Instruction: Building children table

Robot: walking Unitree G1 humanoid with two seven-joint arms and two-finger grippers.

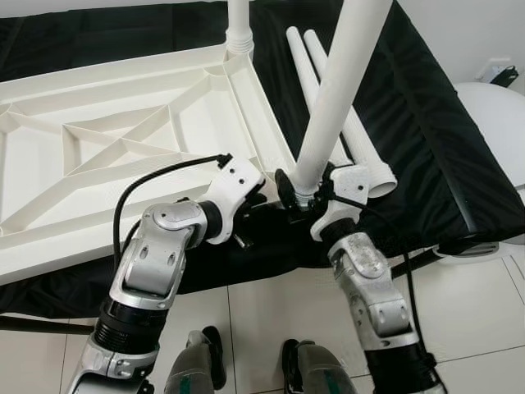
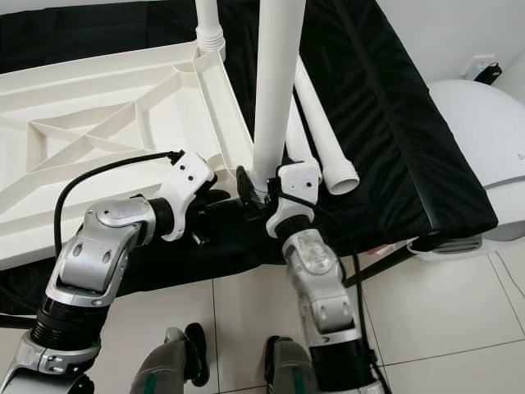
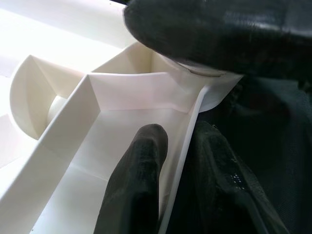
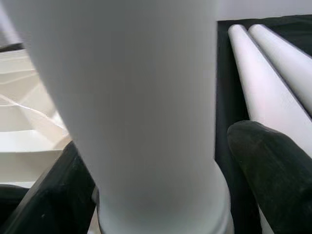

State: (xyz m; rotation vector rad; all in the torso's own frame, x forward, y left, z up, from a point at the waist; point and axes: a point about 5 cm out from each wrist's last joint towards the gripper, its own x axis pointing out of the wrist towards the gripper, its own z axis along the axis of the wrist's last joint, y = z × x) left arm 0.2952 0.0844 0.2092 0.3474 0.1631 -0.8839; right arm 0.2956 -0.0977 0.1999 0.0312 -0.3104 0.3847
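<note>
While right gripper surrounds leg, wrist reveals socket.

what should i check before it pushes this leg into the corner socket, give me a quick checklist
1. Right gripper clamped on the leg near its lower end: not ok, its fingers stand open around it.
2. Left gripper bracing the tabletop at its near corner, one finger inside the rim: ok.
3. This leg upright over the socket: ok, it only seems to tilt in the left eye view.
4. Leg end seated in the socket: cannot tell, the grippers hide it.
5. Far corner leg already standing in place: ok.
6. Two spare legs lying on the black cloth, beside the work: ok.
</note>
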